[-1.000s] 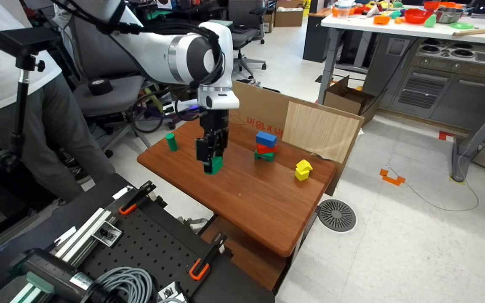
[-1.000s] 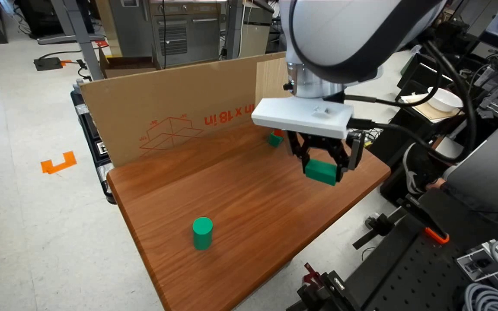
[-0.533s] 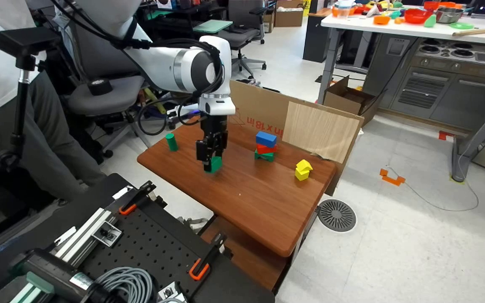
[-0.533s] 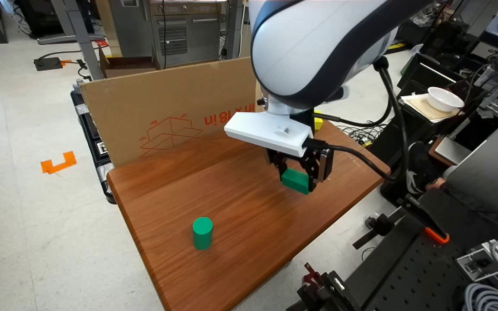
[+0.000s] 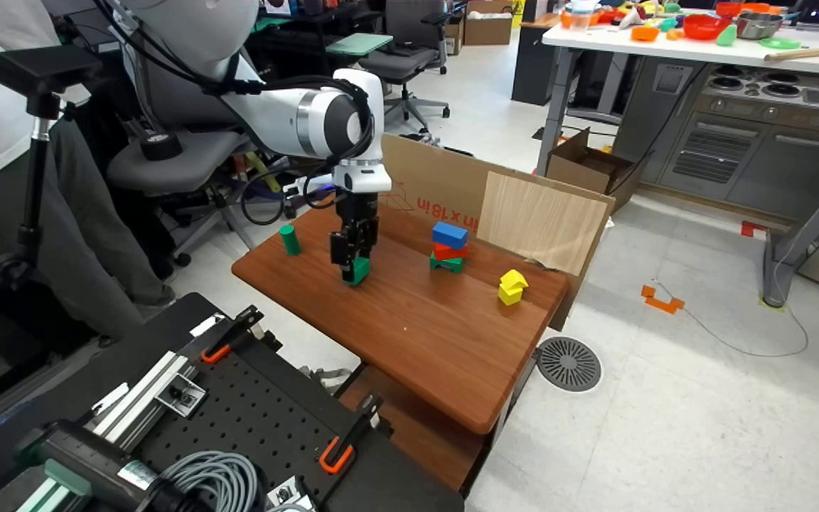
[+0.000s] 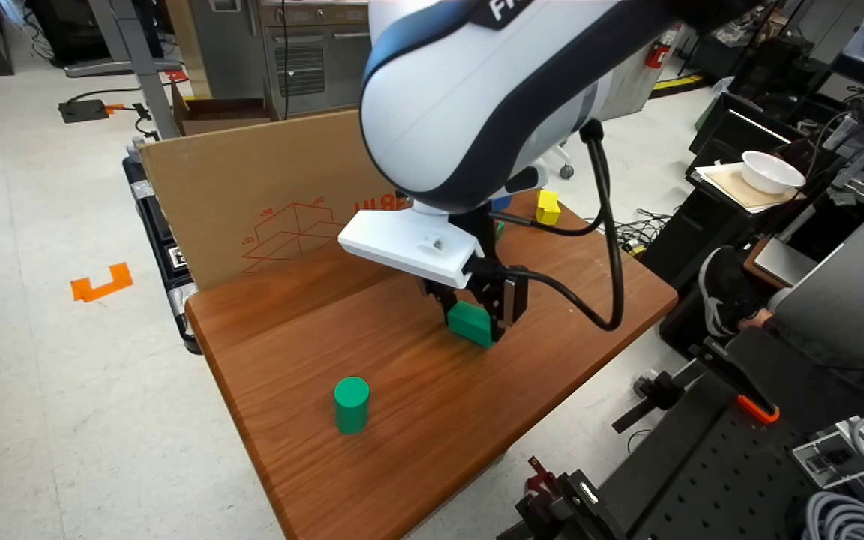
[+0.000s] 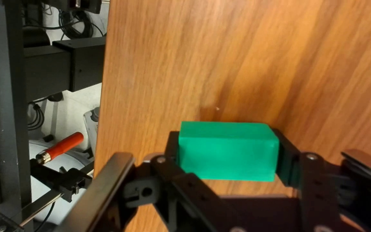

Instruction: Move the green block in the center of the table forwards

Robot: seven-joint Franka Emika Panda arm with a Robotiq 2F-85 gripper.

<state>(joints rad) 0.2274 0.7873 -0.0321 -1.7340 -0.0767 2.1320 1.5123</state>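
The green block (image 7: pixel 227 156) is a rectangular block held lengthwise between the two black fingers of my gripper (image 7: pixel 229 151) in the wrist view. It also shows in both exterior views (image 5: pixel 360 271) (image 6: pixel 469 325). My gripper (image 6: pixel 472 324) points down, shut on the block's two ends. The block is low over the reddish-brown table (image 6: pixel 289 375). I cannot tell whether it touches the top. In the wrist view the table's edge runs to the left of the gripper, with wood grain (image 7: pixel 237 64) beyond the block.
A green cylinder (image 6: pixel 352 405) stands near one end of the table. A stack of a blue block (image 5: pixel 450 235), a red block (image 5: pixel 450 252) and a green piece (image 5: pixel 446 264) stands farther along. Yellow blocks (image 5: pixel 511 288) sit near the other end. A cardboard wall (image 6: pixel 267 195) lines the table's side.
My gripper has carried the green block along the table toward the green cylinder and a little lower. The grip stays shut. The yellow blocks have come into view behind the arm.
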